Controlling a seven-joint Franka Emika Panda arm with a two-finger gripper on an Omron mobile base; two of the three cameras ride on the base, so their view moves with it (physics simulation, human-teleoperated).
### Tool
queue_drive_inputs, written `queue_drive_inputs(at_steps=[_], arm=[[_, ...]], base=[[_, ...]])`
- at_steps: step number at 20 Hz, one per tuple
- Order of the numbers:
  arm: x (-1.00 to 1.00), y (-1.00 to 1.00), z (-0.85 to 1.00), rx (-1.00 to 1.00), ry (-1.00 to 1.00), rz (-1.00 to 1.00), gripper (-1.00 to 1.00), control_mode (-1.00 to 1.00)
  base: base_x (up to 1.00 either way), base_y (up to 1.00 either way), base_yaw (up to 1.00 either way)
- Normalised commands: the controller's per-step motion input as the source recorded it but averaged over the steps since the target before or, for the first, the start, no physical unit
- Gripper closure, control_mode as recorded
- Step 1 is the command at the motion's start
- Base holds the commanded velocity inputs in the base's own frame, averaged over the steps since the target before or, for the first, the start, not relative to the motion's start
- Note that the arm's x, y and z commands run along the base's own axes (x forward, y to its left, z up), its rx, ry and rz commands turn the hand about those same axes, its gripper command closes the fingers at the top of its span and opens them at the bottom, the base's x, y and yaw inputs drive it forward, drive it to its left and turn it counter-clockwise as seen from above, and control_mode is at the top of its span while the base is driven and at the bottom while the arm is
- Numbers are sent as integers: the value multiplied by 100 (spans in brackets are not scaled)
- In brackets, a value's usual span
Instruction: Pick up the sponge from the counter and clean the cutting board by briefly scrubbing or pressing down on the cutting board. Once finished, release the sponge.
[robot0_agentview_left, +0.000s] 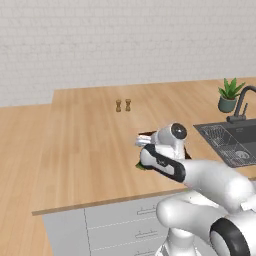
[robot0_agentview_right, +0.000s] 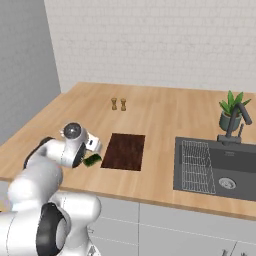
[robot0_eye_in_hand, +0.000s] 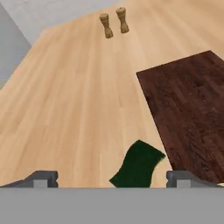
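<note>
The sponge (robot0_eye_in_hand: 138, 164), a small dark green block with a yellow-green edge, lies on the light-wood counter (robot0_eye_in_hand: 78, 96) just left of the cutting board (robot0_eye_in_hand: 188, 109). My gripper (robot0_eye_in_hand: 113, 179) is open, and its two fingertips stand wide apart on either side of the sponge's near end, not touching it. From the right base view the sponge (robot0_agentview_right: 92, 160) peeks out beside my hand, close to the board's (robot0_agentview_right: 123, 151) left edge. In the left base view my arm covers most of the board, and a sliver of the sponge (robot0_agentview_left: 141, 166) shows under the hand.
Two small wooden shakers (robot0_agentview_right: 118, 104) stand farther back on the counter. A black sink basin (robot0_agentview_right: 220, 170) with a faucet (robot0_agentview_right: 235, 120) and a potted plant (robot0_agentview_right: 231, 111) lie to the right. The counter's front edge (robot0_agentview_left: 100, 204) runs close below the sponge.
</note>
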Motion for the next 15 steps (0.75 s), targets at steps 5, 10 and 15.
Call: queue_drive_inputs(at_steps=[5,10,15], arm=[[-90,-46,100,25,-49,0,-100,-100],[-86,-27,100,15,-48,0,-100,-100],[-68,-3,100,3,-41,0,-100,-100]], base=[[0,0,0],[0,0,0],[0,0,0]])
